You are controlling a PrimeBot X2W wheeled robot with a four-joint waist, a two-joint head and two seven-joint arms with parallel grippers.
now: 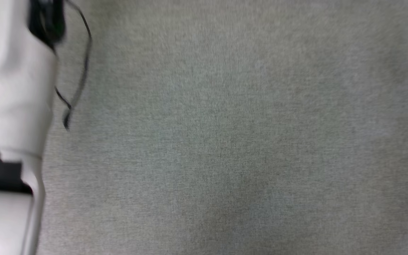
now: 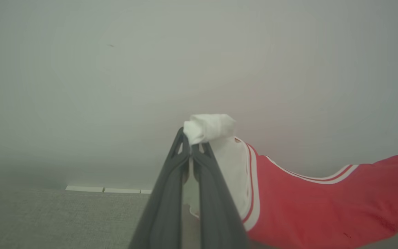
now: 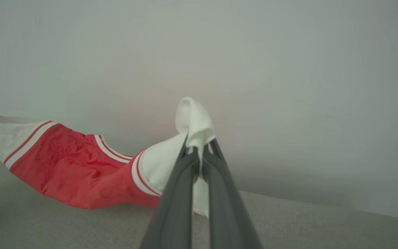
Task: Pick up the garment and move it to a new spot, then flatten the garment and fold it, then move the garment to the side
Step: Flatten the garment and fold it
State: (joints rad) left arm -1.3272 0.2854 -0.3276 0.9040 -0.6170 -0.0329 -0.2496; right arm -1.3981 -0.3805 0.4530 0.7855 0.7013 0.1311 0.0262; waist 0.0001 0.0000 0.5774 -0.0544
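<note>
Because the left pincer (image 2: 190, 149) and the right pincer (image 3: 199, 152) are each pressed shut on only a small white corner of the garment (image 2: 323, 204), its red body sags between them — low over the grey fabric surface (image 1: 225, 141). I judge that a quick pull apart could slip one corner free, dropping that side crumpled.

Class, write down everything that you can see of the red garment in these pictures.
The garment is a bright red soft jersey with white panels edged in red-and-white stripes. It hangs stretched between two grips: the left hand is shut on one bunched white corner, the right hand on another. Its lower edge seems to meet the grey fabric surface.
</note>
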